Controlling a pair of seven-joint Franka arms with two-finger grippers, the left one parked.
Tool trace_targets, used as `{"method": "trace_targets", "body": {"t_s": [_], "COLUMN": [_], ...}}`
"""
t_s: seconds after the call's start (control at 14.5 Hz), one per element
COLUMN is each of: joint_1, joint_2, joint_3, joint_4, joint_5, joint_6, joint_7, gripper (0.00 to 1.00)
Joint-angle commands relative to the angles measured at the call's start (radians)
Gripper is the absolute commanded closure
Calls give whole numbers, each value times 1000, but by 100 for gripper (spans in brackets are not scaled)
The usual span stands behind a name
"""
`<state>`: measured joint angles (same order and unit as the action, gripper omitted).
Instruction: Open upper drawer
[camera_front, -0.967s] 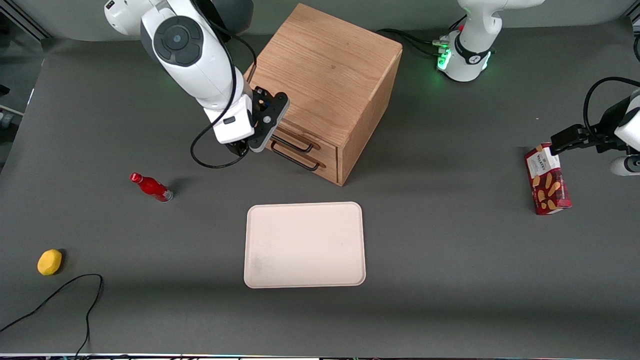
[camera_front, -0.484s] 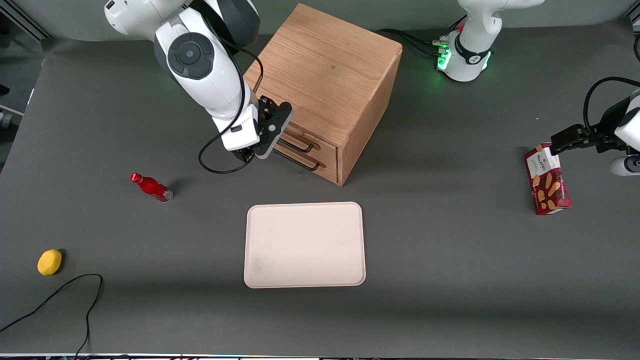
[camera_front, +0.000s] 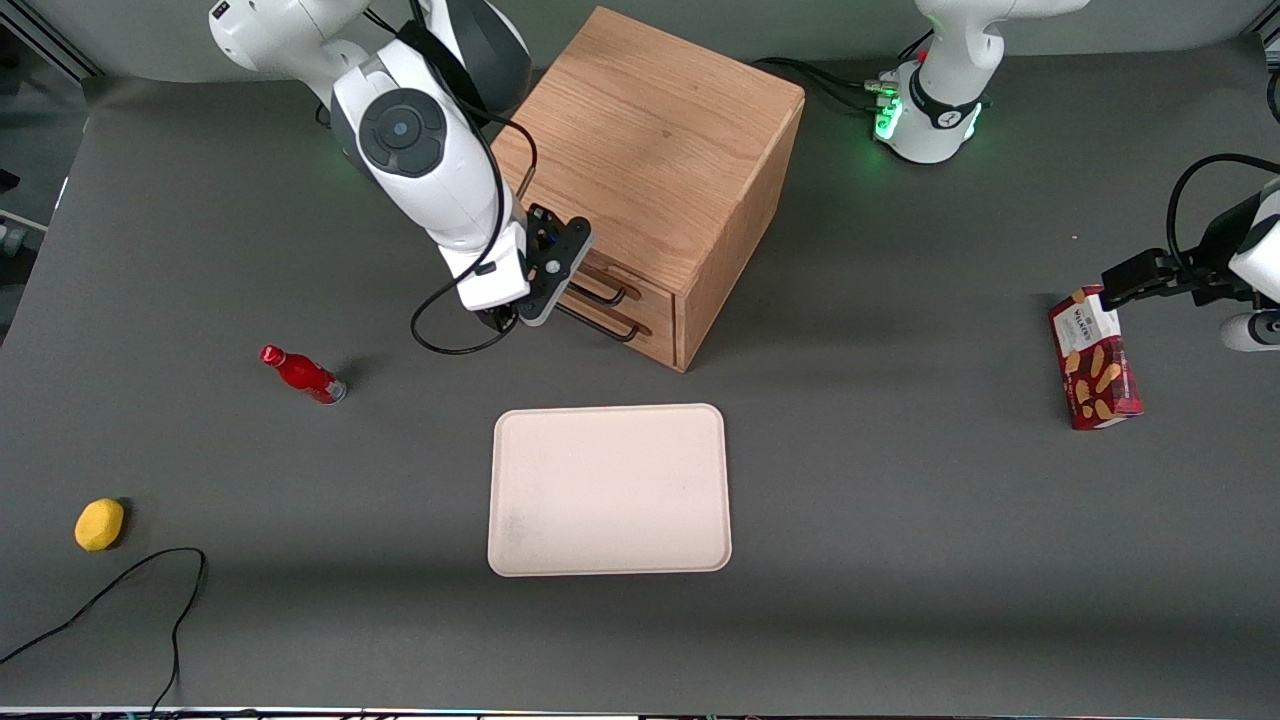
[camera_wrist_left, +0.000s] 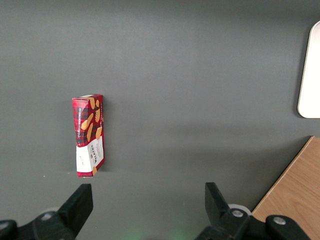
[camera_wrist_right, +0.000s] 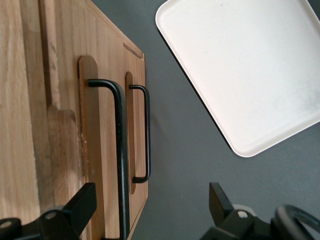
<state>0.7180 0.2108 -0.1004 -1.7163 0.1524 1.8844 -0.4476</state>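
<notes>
A yellow lemon (camera_front: 99, 524) and a red bottle (camera_front: 303, 373) lie toward the working arm's end of the table (camera_front: 900, 520). The gripper (camera_front: 545, 300), fingers spread, hangs just in front of the upper drawer (camera_front: 612, 283) of the oak cabinet (camera_front: 660, 150), beside its black handle (camera_wrist_right: 119, 150). A cream tray (camera_front: 610, 490) sits nearer the front camera.

Gripper (camera_front: 522, 315) moves down along the cabinet (camera_front: 655, 150) front, closer to the upper drawer (camera_front: 625, 287). Fingers spread, handle (camera_wrist_right: 118, 150) between.
</notes>
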Motion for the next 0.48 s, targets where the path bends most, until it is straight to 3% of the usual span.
{"method": "trace_targets", "body": {"t_s": [0.0,0.41], "joint_1": [14,14], "joint_2": [13,27], "joint_3": [-4,-4], "joint_4": [-6,-59], "joint_5": [-11,-40], "joint_6": [34,110], "joint_7": [17,18], "gripper": [0,0]}}
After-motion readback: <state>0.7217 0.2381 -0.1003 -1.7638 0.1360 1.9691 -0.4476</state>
